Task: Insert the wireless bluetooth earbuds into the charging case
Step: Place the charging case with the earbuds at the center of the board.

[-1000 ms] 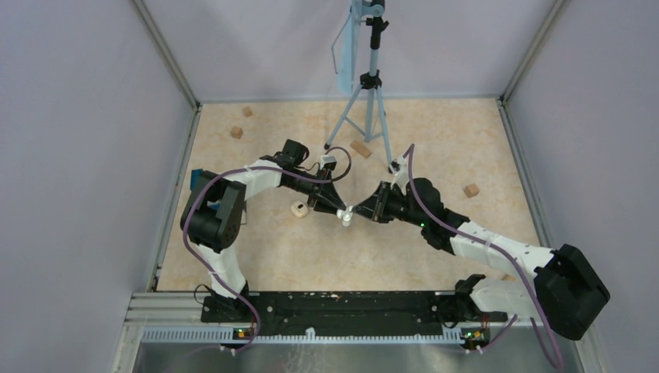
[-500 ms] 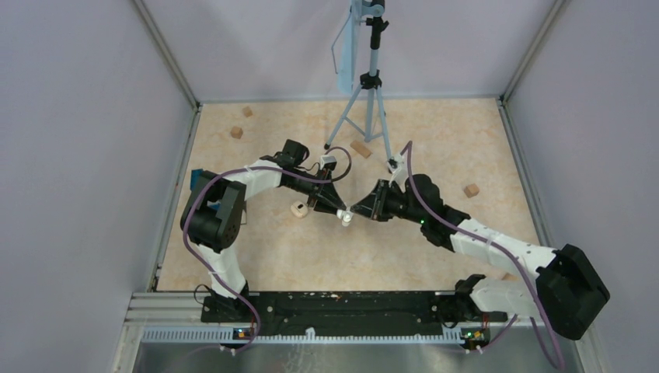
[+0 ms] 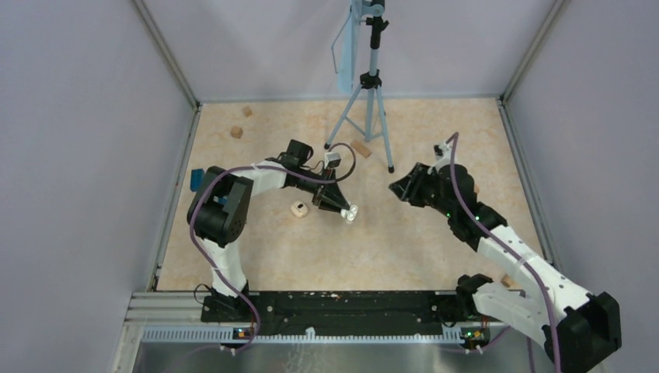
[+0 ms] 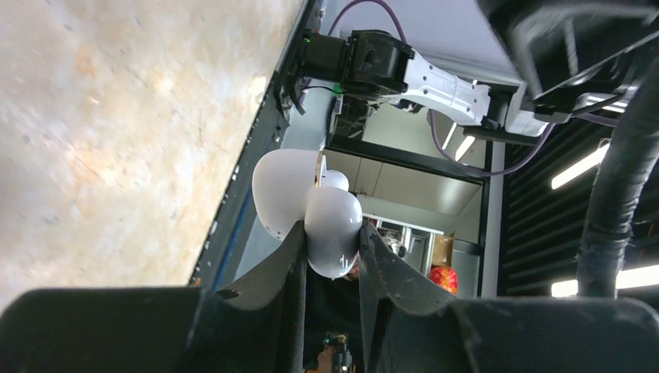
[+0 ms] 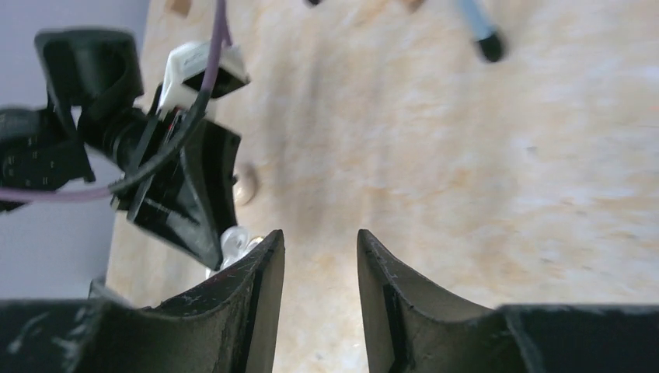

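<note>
**Case held open in the air, right hand empty: an earbud must come next**

The charging case (image 4: pixel 311 206) is off the table. The left gripper (image 4: pixel 332 231) pinches it by its rounded body, jaws closed tight on it. Its lid (image 4: pixel 281 190) is swung open on the hinge, and from overhead the case points toward the middle of the table (image 3: pixel 435 249). In the left wrist view a small white bulge shows just inside the opening. I cannot tell whether that is a seated earbud or part of the case's own moulding. None of the earbuds can be picked out with certainty in any view.

On the tabletop just beside the left gripper lies a small cream object (image 3: pixel 298 208), too small and blurred to identify. The right gripper (image 5: pixel 320 239) hangs well apart from the case over bare table, its jaws parted by a modest gap with nothing between them. Farther out are a tripod (image 3: pixel 365 109) and a few wooden blocks (image 3: pixel 236 132) toward the far side, none of them part of the job.

By my reading, the step in hand is the gap between presenting the case and loading it: one hand offers the open case and the other carries nothing. The next move would call for the right gripper to find an earbud and take it by the very fingertips, since the piece is tiny. It would then have to bring the earbud to the open mouth, lined up with its socket, while the left gripper keeps the case steady and open toward the approach
</note>
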Controlling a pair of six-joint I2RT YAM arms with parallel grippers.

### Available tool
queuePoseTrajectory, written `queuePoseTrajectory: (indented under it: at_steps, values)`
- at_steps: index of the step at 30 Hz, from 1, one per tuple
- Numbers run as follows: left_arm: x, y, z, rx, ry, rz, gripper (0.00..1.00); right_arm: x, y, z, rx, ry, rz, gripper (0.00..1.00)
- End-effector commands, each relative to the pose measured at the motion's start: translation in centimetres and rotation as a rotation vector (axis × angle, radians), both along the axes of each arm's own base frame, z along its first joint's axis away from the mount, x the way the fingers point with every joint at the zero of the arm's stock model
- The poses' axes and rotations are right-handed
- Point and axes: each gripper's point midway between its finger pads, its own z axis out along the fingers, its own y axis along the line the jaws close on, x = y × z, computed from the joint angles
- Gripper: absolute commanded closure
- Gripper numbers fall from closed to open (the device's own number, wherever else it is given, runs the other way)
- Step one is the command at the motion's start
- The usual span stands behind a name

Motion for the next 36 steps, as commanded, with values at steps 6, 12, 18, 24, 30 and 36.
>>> queuePoseTrajectory:
  at_steps: [6,12,18,24,30,36]
  values:
    - [4.6,-4.0,-3.1,-0.087,-0.15,-0.018,1.0,1.2,-8.4,0.9,-0.079,-0.006,-0.239,0.6]
    - [6.1,-5.0,-7.2,0.014,-0.146,-0.006,1.0,0.3,-8.7,0.2,-0.066,0.018,-0.249,0.6]
    - [6.4,-4.8,-9.6,0.09,-0.137,0.008,1.0,-0.4,-9.1,-0.4,-0.073,0.035,-0.262,0.55]
    - [7.2,-4.4,-9.3,0.188,-0.194,0.017,0.63,-0.6,-9.3,-0.2,-0.072,0.035,-0.271,0.48]
    - [7.7,-2.6,-7.5,0.351,-0.321,0.038,0.28,-0.8,-11.2,-0.3,-0.119,0.038,-0.363,0.21]
    - [6.3,0.7,-4.7,0.499,-0.44,0.077,0.28,-1.6,-16.3,0.0,-0.396,0.159,-0.532,0.08]
